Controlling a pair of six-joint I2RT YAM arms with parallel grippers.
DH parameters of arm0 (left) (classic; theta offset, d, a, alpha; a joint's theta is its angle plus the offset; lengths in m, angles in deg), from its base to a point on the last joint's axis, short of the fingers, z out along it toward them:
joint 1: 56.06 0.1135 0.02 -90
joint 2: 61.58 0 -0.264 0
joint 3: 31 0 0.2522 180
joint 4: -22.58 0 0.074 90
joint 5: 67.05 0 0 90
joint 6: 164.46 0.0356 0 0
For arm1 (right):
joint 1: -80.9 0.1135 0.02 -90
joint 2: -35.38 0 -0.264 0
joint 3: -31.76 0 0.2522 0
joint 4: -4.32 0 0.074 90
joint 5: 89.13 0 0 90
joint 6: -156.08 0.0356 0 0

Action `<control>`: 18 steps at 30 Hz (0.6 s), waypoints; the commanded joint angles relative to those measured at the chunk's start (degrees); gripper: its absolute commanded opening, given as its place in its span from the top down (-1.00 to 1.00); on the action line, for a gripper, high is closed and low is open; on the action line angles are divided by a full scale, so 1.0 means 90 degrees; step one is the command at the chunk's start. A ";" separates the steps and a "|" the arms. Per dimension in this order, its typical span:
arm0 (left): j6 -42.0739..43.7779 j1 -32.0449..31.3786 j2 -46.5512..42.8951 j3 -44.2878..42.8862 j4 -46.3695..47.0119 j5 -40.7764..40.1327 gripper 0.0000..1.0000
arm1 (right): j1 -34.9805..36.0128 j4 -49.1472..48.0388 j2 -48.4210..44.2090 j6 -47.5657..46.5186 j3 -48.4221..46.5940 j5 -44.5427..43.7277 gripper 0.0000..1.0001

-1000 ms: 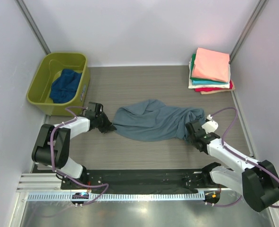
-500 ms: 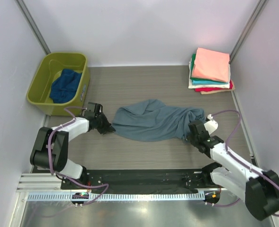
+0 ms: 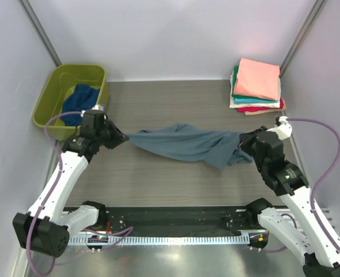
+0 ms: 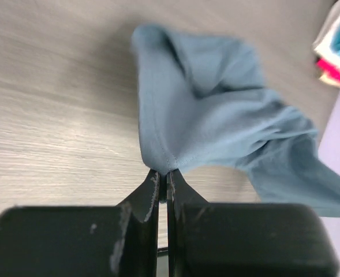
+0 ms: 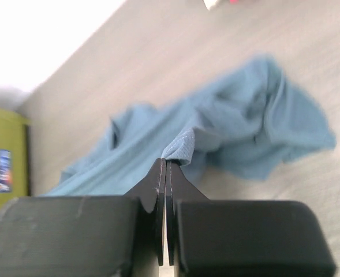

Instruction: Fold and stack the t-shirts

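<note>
A dusty grey-blue t-shirt [image 3: 187, 144] hangs stretched between both grippers above the table. My left gripper [image 3: 122, 137] is shut on its left edge; the left wrist view shows the cloth [image 4: 216, 115] pinched at the fingertips [image 4: 165, 173]. My right gripper [image 3: 243, 141] is shut on its right edge; the right wrist view shows a hemmed fold [image 5: 181, 147] between the tips [image 5: 165, 164]. A dark navy t-shirt [image 3: 80, 101] lies in the olive-green tub [image 3: 51, 107]. A folded stack [image 3: 256, 86] sits at the back right, salmon pink on top, then teal, white and red.
The wood-grain table [image 3: 175, 184] is walled in white on three sides. The tub stands at the back left, the stack at the back right corner. A metal rail [image 3: 170, 236] runs along the near edge by the arm bases.
Both grippers have risen and moved apart, lifting the grey-blue shirt off the table and pulling it taut. It lay crumpled on the table before.
</note>
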 commanded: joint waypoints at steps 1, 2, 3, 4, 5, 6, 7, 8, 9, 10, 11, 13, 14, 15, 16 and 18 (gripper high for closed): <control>0.0345 0.0013 -0.0306 -0.1109 -0.1102 -0.0677 0.99 | -0.0022 0.0233 -0.0135 -0.0698 -0.1104 -0.0544 0.97; 0.0404 0.0013 -0.0384 -0.1353 -0.1239 -0.0746 0.99 | -0.0012 0.0369 -0.0135 -0.0778 -0.1657 -0.0748 0.97; 0.0463 0.0013 -0.0433 -0.1878 -0.1502 -0.0998 0.99 | -0.0022 0.0447 -0.0145 -0.0895 -0.1933 -0.0837 0.97; 0.0569 0.0003 -0.0472 -0.2144 -0.1611 -0.1087 1.00 | -0.0022 0.0564 -0.0155 -0.1079 -0.2478 -0.0954 0.98; 0.0629 0.0003 -0.0511 -0.2408 -0.1737 -0.1272 0.99 | -0.0022 0.0614 -0.0184 -0.1168 -0.2763 -0.1062 0.98; 0.0677 0.0003 -0.0580 -0.2962 -0.1971 -0.1361 0.99 | -0.0022 0.0672 -0.0194 -0.1247 -0.3027 -0.1247 0.97; 0.0794 0.0013 -0.0590 -0.3247 -0.2070 -0.1429 1.00 | -0.0022 0.0799 -0.0233 -0.1412 -0.3591 -0.1335 0.97; 0.0853 0.0013 -0.0600 -0.3811 -0.2274 -0.1517 0.99 | -0.0022 0.0867 -0.0243 -0.1491 -0.3867 -0.1423 0.98; 0.0912 0.0003 -0.0580 -0.4116 -0.2401 -0.1528 1.00 | -0.0022 0.0926 -0.0262 -0.1559 -0.4141 -0.1569 0.98; 0.0990 0.0013 -0.0551 -0.4400 -0.2519 -0.1537 1.00 | -0.0022 0.1062 -0.0272 -0.1637 -0.4675 -0.1629 0.98; 0.1039 0.0003 -0.0522 -0.4973 -0.2742 -0.1480 0.99 | -0.0022 0.1122 -0.0272 -0.1783 -0.4932 -0.1687 0.98; 0.1098 0.0013 -0.0424 -0.5552 -0.2987 -0.1411 1.00 | -0.0012 0.1326 -0.0243 -0.1988 -0.5730 -0.1746 0.97; 0.1108 0.0003 -0.0405 -0.6087 -0.3192 -0.1391 0.99 | -0.0012 0.1424 -0.0136 -0.2096 -0.6006 -0.1746 0.97; 0.1117 0.0013 -0.0385 -0.6314 -0.3261 -0.1314 1.00 | -0.0022 0.1522 -0.0077 -0.2290 -0.6308 -0.1737 0.97; 0.1127 0.0003 -0.0366 -0.6549 -0.3330 -0.1265 0.99 | -0.0022 0.1706 0.0001 -0.2389 -0.6862 -0.1717 0.97; 0.1166 0.0003 -0.0297 -0.7223 -0.3515 -0.1138 0.99 | -0.0022 0.1834 0.0303 -0.2652 -0.7412 -0.1649 0.97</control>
